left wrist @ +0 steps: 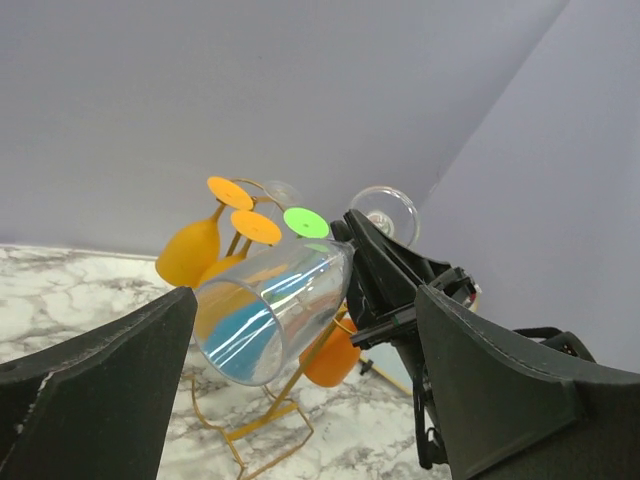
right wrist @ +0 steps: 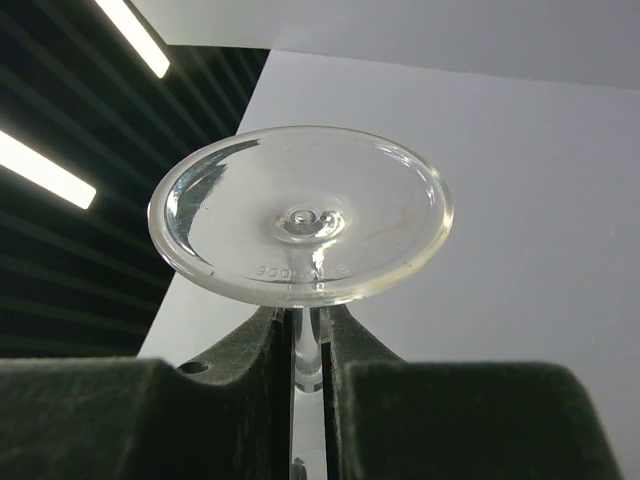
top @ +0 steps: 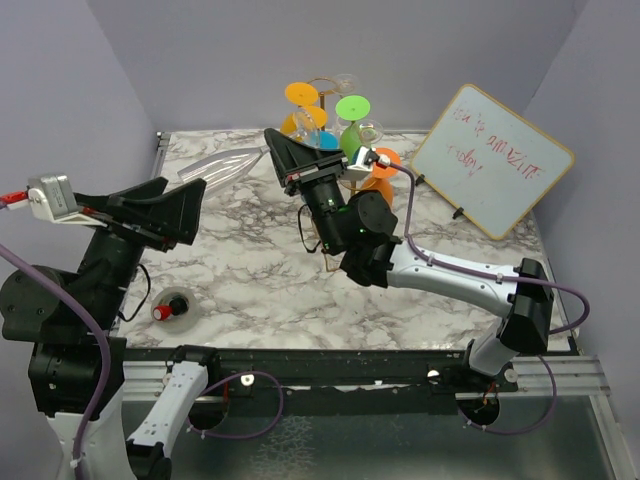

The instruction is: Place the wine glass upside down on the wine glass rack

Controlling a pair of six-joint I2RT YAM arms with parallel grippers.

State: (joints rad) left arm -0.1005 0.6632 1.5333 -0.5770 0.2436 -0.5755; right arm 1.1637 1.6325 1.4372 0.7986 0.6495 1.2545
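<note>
Working on a white marbled table [top: 250, 275] between plain lavender walls [top: 200, 60]. Pinching the wine glass [right wrist: 300, 215] stem in the right gripper [right wrist: 308, 345]; holding the left gripper [top: 165, 208] wide apart.

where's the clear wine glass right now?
Top view, left of centre: the clear wine glass hangs sideways over the table, stem pinched in the right claw, bowl toward the open left claw, wine glass rack behind-right.

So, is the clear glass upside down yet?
Tipped, not fully inverted: the glass slants, mouth lower than foot, stem pinched in the right gripper.
</note>
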